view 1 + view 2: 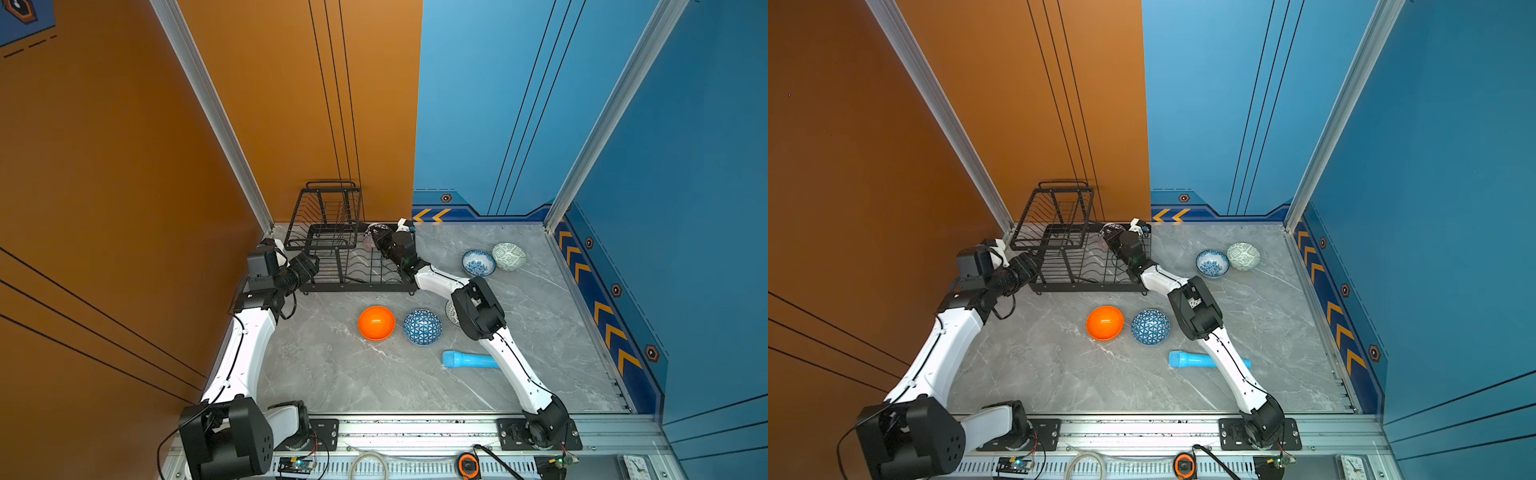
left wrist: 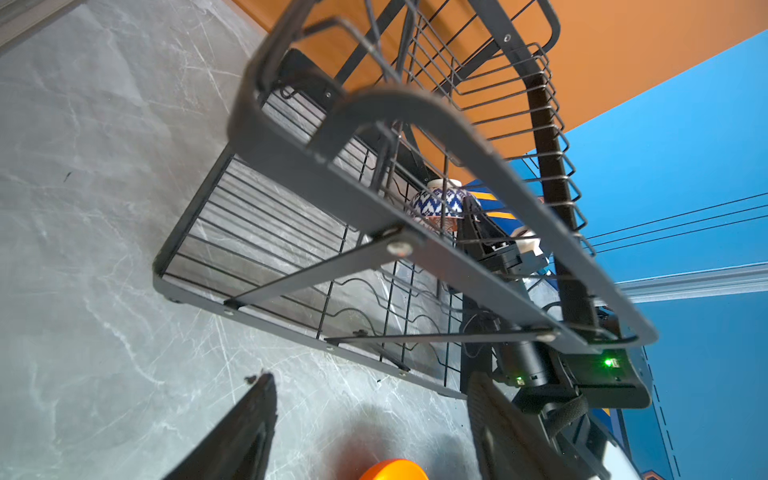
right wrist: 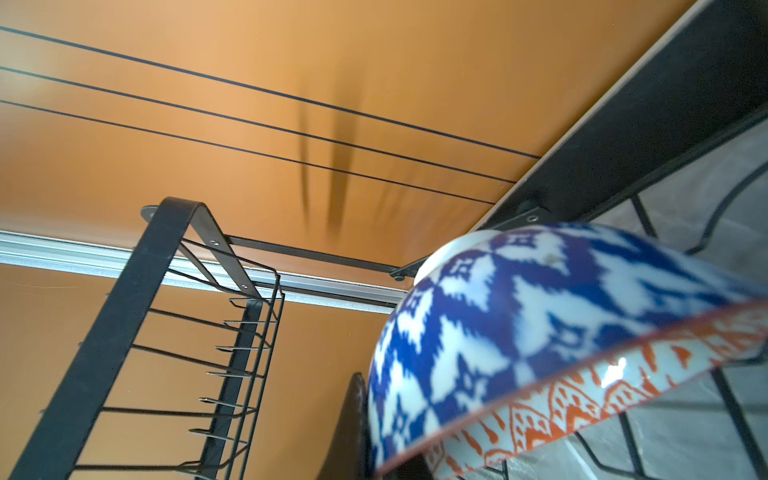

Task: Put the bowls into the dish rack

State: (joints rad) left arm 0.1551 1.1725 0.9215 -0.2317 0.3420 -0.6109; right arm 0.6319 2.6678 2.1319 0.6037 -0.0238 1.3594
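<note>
Right wrist view: blue-white diamond bowl (image 3: pixel 540 332) fills lower right, tilted. In a top view, right gripper (image 1: pixel 380 241) is clamped on its rim at upper-right corner of dish rack (image 1: pixel 357 287). We see left gripper (image 2: pixel 372 386) jaws apart, empty. We reckon 2 risks: glossy rim slips, or bowl clips rack b4 seating.

Orange wall (image 1: pixel 104 166), blue wall (image 1: pixel 469 104), aluminium corner posts (image 1: pixel 212 104); grey marble tabletop (image 1: pixel 353 374)
</note>
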